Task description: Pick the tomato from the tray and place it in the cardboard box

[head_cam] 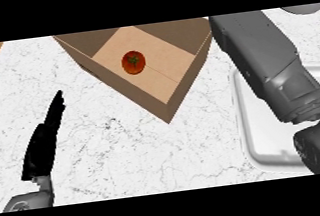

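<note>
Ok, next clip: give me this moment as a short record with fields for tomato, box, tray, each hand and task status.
tomato: red, lying on the floor of the cardboard box
cardboard box: open-topped, at the counter's far middle
tray: white, at the view's right, partly covered by the right forearm; no tomato seen on it
left hand: open, fingers straight, resting at lower left
right hand: not visible; only the grey forearm shows, over the tray
counter: white marble
task status: tomato appears placed in the box
</note>
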